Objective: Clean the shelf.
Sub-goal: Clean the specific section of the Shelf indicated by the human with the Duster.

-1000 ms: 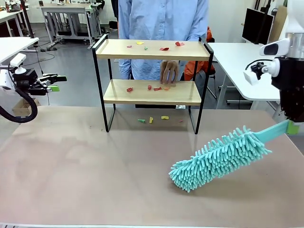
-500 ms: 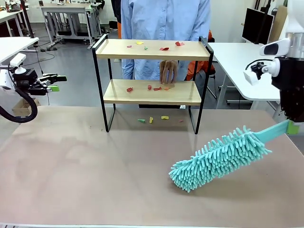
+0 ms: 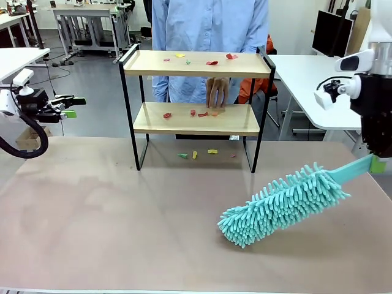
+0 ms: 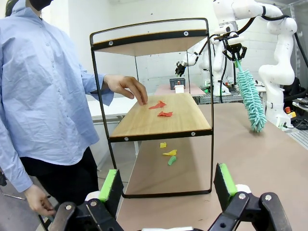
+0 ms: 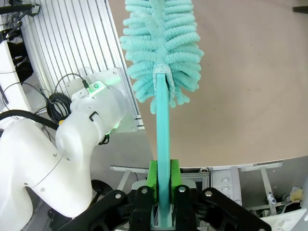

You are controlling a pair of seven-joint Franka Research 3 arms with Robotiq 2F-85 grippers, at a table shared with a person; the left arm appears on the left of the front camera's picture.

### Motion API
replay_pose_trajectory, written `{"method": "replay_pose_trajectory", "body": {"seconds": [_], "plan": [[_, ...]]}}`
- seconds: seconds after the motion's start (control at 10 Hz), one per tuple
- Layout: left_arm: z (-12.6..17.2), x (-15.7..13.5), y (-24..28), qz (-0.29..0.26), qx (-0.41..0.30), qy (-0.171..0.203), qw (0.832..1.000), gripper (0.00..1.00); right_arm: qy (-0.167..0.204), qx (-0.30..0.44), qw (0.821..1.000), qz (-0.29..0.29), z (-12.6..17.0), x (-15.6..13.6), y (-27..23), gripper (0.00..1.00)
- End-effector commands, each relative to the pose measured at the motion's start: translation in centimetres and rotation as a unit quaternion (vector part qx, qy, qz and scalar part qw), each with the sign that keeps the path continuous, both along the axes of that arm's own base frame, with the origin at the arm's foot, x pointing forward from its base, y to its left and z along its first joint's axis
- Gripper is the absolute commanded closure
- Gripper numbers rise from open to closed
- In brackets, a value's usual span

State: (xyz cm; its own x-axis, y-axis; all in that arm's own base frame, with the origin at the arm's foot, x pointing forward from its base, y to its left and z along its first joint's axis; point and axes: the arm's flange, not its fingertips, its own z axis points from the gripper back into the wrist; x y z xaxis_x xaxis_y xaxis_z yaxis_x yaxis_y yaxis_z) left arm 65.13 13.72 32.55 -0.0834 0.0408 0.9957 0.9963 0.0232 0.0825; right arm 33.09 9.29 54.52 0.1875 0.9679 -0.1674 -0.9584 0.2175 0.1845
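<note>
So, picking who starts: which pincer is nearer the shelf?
Left. The left pincer hangs off the left end of the shelf; the right pincer, gripping the duster, is farther off its right end.

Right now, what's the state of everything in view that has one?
shelf: upright, scraps on both boards and underneath.
duster: tilted, head low over the table.
left gripper: open, empty.
right gripper: shut on the duster's handle.
person's hand: at the lower board's far edge, fingers down.
</note>
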Motion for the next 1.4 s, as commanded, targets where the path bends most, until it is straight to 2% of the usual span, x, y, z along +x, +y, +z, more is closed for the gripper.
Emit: {"method": "replay_pose_trajectory", "body": {"seconds": [0.0,0.1,0.3,0.4,0.6,0.8,0.9,1.0,1.1,1.2,1.3], "plan": [[0.2,-0.1,-0.1,0.003,0.0,-0.008,1.0,0.0,-0.015,0.019,0.999,-0.022,0.8,-0.5,1.2,0.87],[0.2,-0.1,-0.1,0.003,0.0,-0.008,1.0,0.0,-0.034,0.036,0.998,-0.048,1.7,-1.2,2.9,0.87],[0.2,-0.1,-0.1,0.003,0.0,-0.008,1.0,0.0,-0.051,0.092,0.984,-0.147,2.9,-2.1,6.6,0.87],[0.2,-0.1,-0.1,0.003,0.0,-0.008,1.0,0.0,-0.057,0.105,0.972,-0.204,3.3,-2.6,8.5,0.87],[0.2,-0.1,-0.1,0.003,0.0,-0.008,1.0,0.0,-0.066,0.15,0.937,-0.31,4.1,-3.6,13.1,0.87],[0.2,-0.1,-0.1,0.003,0.0,-0.008,1.0,0.0,-0.078,0.182,0.916,-0.35,4.2,-4.1,16.8,0.87],[0.2,-0.1,-0.1,0.003,0.0,-0.008,1.0,0.0,-0.095,0.216,0.894,-0.381,4.2,-4.2,18.9,0.87],[0.2,-0.1,-0.1,0.003,0.0,-0.008,1.0,0.0,-0.126,0.22,0.884,-0.393,4.0,-4.6,20.1,0.87],[0.2,-0.1,-0.1,0.003,0.0,-0.008,1.0,0.0,-0.136,0.231,0.866,-0.423,3.4,-5.1,21.6,0.87],[0.2,-0.1,-0.1,0.003,0.0,-0.008,1.0,0.0,-0.127,0.228,0.856,-0.447,2.8,-5.2,22.4,0.87],[0.2,-0.1,-0.1,0.003,0.0,-0.008,1.0,0.0,-0.078,0.221,0.854,-0.464,2.6,-4.9,22.3,0.87]]}}
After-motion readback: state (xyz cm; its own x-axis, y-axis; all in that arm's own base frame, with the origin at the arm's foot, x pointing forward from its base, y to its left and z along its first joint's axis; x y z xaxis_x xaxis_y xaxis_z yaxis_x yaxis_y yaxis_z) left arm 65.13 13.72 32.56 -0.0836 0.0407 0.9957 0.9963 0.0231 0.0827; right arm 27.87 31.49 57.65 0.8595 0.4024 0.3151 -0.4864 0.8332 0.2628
